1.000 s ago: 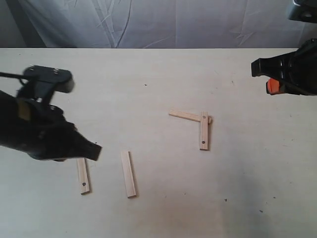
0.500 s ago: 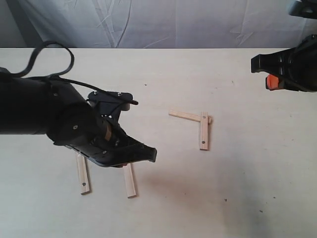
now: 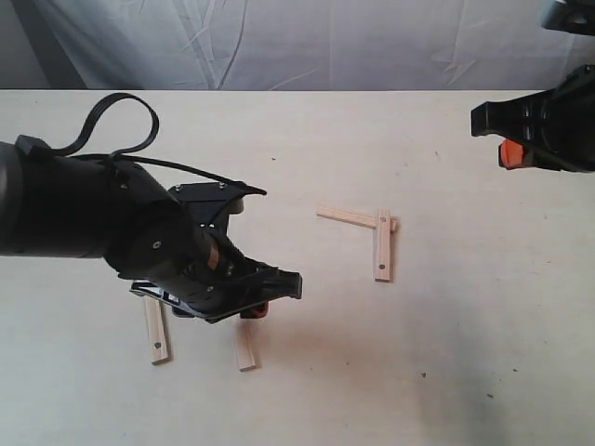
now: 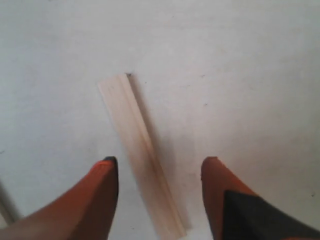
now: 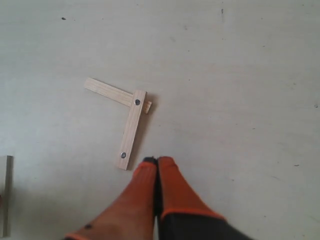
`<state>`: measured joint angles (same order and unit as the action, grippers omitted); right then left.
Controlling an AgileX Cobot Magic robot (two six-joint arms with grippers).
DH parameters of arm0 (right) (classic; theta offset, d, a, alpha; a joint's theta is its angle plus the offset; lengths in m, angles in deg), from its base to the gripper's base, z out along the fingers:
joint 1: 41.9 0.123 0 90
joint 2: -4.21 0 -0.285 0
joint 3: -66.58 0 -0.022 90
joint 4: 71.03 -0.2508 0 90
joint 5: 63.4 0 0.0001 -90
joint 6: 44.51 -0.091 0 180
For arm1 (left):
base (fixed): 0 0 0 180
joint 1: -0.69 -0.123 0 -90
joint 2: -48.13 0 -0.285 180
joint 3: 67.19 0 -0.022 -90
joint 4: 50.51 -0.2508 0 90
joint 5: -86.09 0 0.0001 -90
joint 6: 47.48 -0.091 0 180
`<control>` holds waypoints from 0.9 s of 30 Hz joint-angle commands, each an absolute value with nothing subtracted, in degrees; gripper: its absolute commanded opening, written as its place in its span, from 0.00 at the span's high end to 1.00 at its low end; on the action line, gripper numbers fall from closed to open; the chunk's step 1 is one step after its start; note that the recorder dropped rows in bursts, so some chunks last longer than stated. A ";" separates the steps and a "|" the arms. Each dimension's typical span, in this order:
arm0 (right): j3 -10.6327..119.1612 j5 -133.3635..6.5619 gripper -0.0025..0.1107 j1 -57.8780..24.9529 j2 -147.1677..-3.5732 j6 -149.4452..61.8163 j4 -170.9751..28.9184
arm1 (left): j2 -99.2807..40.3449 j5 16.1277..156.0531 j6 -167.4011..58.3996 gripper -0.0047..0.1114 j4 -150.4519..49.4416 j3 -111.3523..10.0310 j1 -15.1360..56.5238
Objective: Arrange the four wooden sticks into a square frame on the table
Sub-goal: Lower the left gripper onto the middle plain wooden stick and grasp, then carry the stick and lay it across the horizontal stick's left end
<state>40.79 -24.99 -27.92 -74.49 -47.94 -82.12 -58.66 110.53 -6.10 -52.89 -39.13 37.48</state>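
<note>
Two wooden sticks form an L on the table (image 3: pixel 390 353): one lies across (image 3: pixel 346 216) and one runs toward the front (image 3: pixel 382 245), overlapping at a corner (image 5: pixel 137 102). A third stick (image 3: pixel 156 330) lies at the front left. The fourth stick (image 3: pixel 244 348) is partly under my left arm. My left gripper (image 4: pixel 159 165) is open, its orange fingers on either side of that stick (image 4: pixel 140 150) without touching it. My right gripper (image 5: pixel 157 161) is shut on nothing, and it is held high at the right (image 3: pixel 509 153), away from the L.
A grey cloth backdrop (image 3: pixel 297 42) hangs behind the table's far edge. My left arm's black body (image 3: pixel 112 232) and cable cover the left middle of the table. Another pale edge (image 5: pixel 5 195) shows at the right wrist view's border.
My left arm swung from the far left over the fourth stick and came down, so its open fingers now straddle it. The right arm and the sticks have stayed put.
</note>
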 commanded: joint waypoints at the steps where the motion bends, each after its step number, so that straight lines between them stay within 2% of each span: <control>1: 40.55 -24.87 0.98 -28.18 -74.15 -47.57 -81.78 | -60.60 109.96 -3.18 0.51 -54.91 -39.43 37.92; 9: 40.55 -24.97 0.98 -28.18 -74.15 -47.57 -81.79 | -64.59 110.43 -2.48 0.51 -55.18 -39.43 37.92; 11: 40.55 -25.10 0.98 -28.18 -74.15 -47.57 -81.79 | -64.58 110.43 -2.48 0.55 -55.18 -39.43 37.92; 18: 40.55 -24.59 0.98 -28.18 -74.15 -47.57 -81.79 | -64.41 110.12 -2.69 0.96 -61.11 -39.65 37.92; 23: 40.55 -24.16 0.98 -28.18 -74.15 -47.57 -81.79 | -61.95 110.28 -6.99 0.96 -67.41 -47.70 37.92; 27: 40.55 -24.91 0.98 -28.18 -74.15 -49.25 -82.12 | -67.25 109.25 -7.62 0.96 -72.33 -56.84 37.81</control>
